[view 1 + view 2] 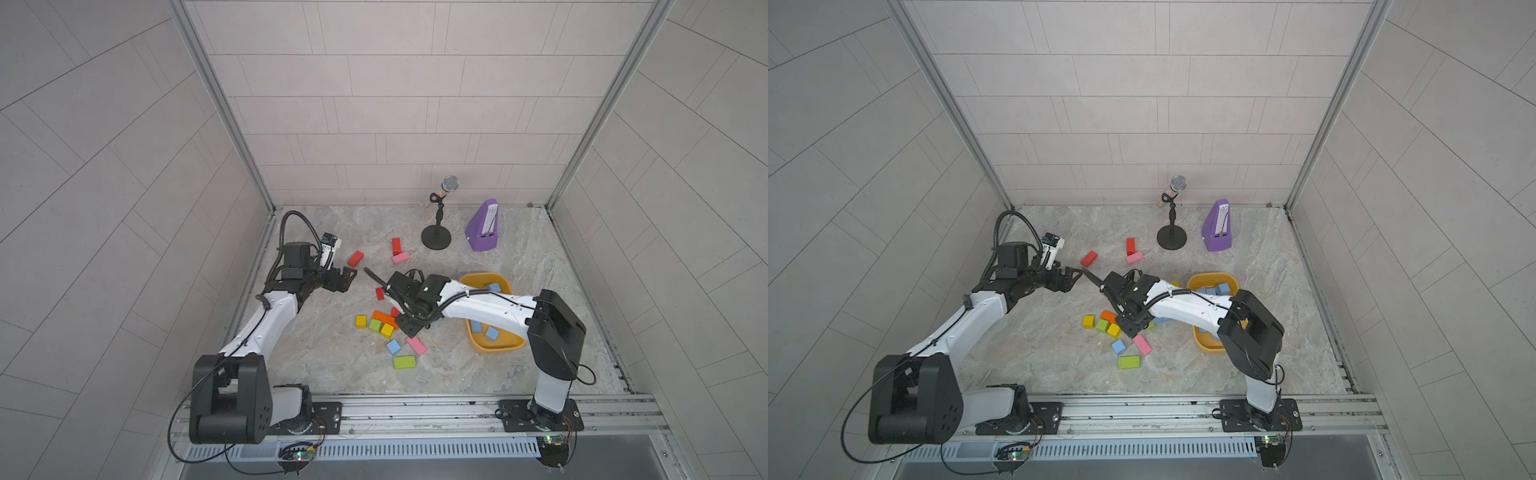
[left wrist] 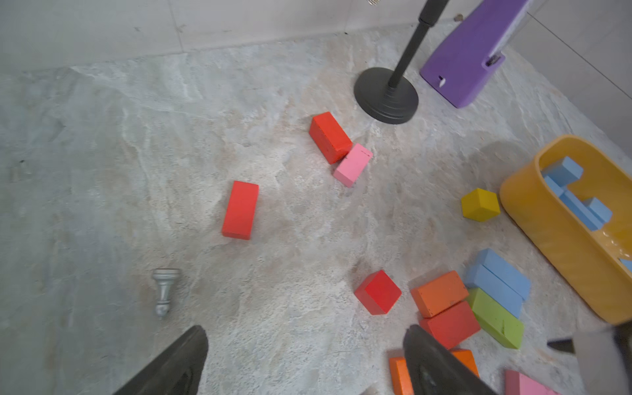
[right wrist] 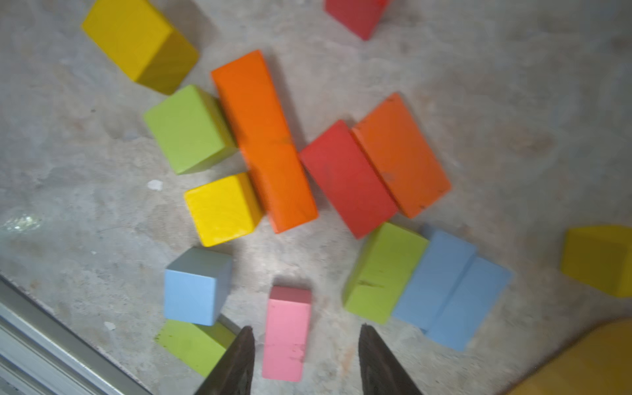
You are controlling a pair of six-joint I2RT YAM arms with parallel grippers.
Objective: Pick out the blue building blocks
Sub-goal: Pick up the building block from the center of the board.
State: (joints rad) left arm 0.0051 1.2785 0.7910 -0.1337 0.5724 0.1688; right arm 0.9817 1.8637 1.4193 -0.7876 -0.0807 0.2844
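One blue building block, a cube [image 1: 393, 347] [image 1: 1118, 346] [image 3: 196, 287], lies on the stone table next to a pink brick [image 1: 416, 345] [image 3: 286, 333]. Two blue bricks [image 3: 451, 290] [image 2: 499, 282] lie side by side against a green brick. More blue blocks [image 1: 491, 333] [image 2: 564, 171] rest in the yellow tray [image 1: 482, 275] [image 1: 1208, 276]. My right gripper [image 1: 409, 329] [image 3: 306, 328] hovers open over the pink brick and holds nothing. My left gripper [image 1: 349, 280] [image 2: 306, 330] stands wide open and empty at the left, away from the pile.
Red, orange, yellow and green blocks [image 3: 263, 136] cluster mid-table, and two red bricks and a pink one [image 1: 397, 246] lie farther back. A microphone stand [image 1: 436, 239] and a purple metronome [image 1: 482, 228] stand at the back. A silver chess pawn [image 2: 164, 290] lies near my left gripper.
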